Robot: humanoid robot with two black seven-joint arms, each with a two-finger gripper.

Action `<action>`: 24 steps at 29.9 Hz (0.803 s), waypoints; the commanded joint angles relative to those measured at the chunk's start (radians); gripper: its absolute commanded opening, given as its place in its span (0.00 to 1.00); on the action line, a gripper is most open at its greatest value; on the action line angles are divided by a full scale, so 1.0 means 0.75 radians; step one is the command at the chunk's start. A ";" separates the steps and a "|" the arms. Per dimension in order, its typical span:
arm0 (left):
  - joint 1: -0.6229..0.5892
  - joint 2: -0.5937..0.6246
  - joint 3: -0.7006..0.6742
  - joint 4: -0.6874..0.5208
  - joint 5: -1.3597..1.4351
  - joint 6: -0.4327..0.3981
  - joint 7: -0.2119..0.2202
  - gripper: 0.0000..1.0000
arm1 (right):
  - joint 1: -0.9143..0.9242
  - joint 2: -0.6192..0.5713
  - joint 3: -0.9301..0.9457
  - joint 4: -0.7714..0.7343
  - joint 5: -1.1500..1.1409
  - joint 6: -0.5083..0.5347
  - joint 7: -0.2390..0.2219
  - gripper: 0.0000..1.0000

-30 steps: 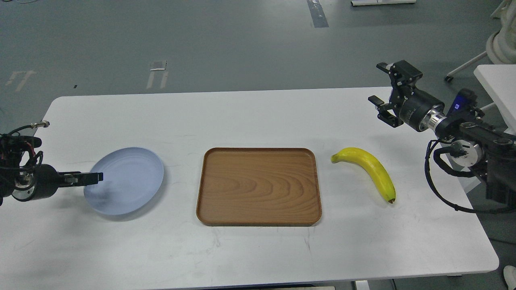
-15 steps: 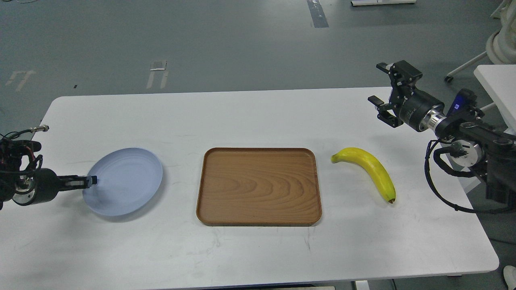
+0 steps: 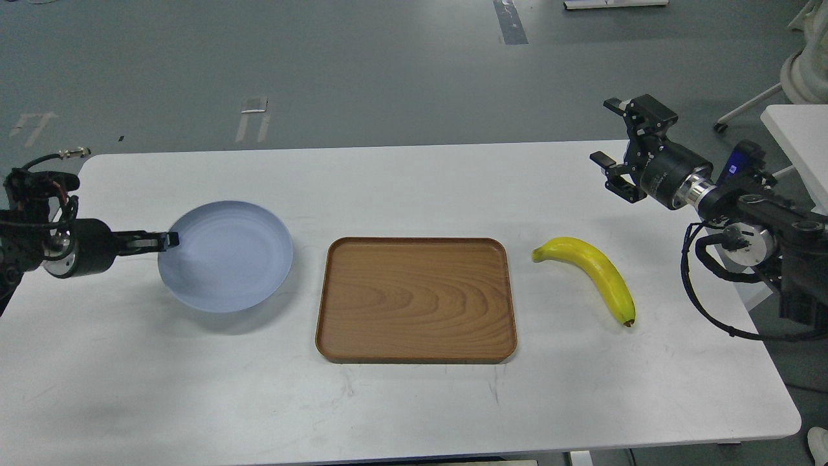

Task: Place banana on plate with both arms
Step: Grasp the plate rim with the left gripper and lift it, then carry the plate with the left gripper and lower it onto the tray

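The pale blue plate [image 3: 226, 255] is held off the table left of centre, a shadow under it. My left gripper [image 3: 169, 240] is shut on the plate's left rim. The yellow banana [image 3: 592, 272] lies on the white table [image 3: 414, 401] right of the tray, stem end to the upper left, dark tip to the lower right. My right gripper [image 3: 610, 133] is open and empty, up above the table's far right edge, well behind the banana.
A brown wooden tray [image 3: 415, 298] with rounded corners lies empty in the middle, between plate and banana. Another white table [image 3: 799, 139] stands at the far right. Grey floor lies beyond the far edge.
My left gripper has lifted the plate and carried it up and to the right, nearer the tray. The right arm, banana and tray have not moved.
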 commanded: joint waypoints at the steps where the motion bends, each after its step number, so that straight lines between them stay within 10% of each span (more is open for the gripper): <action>1: -0.145 -0.097 0.002 -0.096 0.018 -0.071 0.000 0.00 | 0.000 -0.001 -0.002 0.000 0.000 0.000 0.000 1.00; 24: -0.280 -0.913 0.276 0.346 0.022 -0.091 0.000 0.00 | -0.002 -0.016 0.000 0.000 0.000 0.000 0.000 1.00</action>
